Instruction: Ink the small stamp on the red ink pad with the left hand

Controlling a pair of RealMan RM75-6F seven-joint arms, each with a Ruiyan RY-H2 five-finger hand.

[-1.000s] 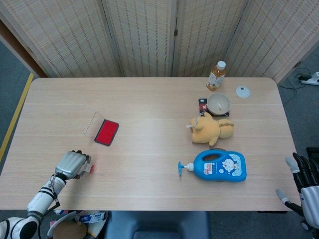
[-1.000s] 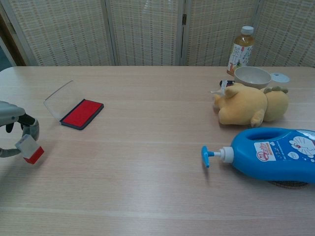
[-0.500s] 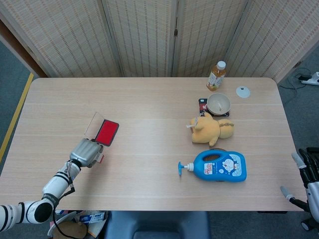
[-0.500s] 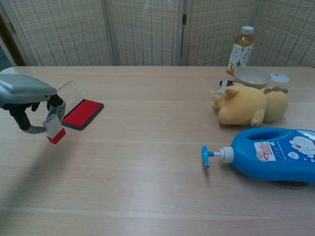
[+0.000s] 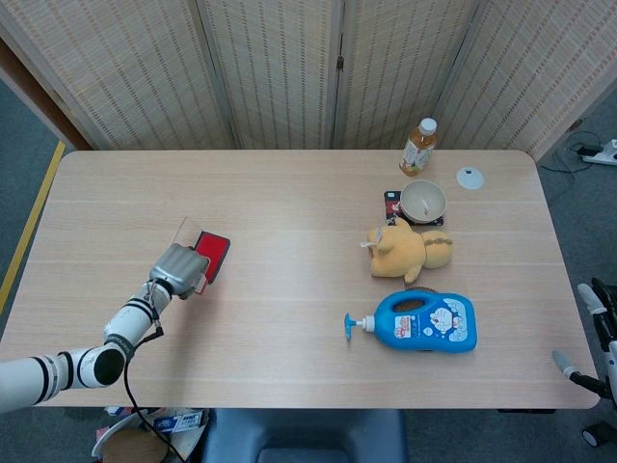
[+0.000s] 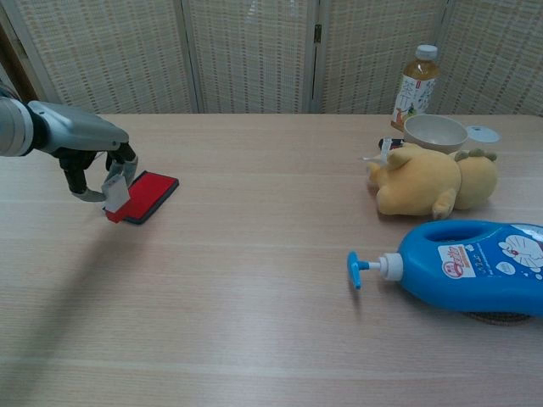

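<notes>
The red ink pad (image 5: 209,255) (image 6: 146,195) lies on the left half of the table with its clear lid (image 5: 181,234) folded open. My left hand (image 5: 177,267) (image 6: 92,158) pinches the small stamp (image 6: 114,196), a white block with a red base. The stamp hangs at the pad's near left corner, tilted; I cannot tell whether it touches the red surface. In the head view the hand hides most of the stamp. My right hand (image 5: 605,333) shows only partly at the right edge, off the table, fingers apart and holding nothing.
A yellow plush bear (image 5: 410,251) and a blue pump bottle (image 5: 424,321) lie on the right half of the table. Behind them are a bowl (image 5: 423,201), a tea bottle (image 5: 418,147) and a small white lid (image 5: 469,177). Folding screens stand behind the table.
My left hand has carried the stamp from the front left of the table forward and right to the ink pad. The right hand has slid further out of view.
</notes>
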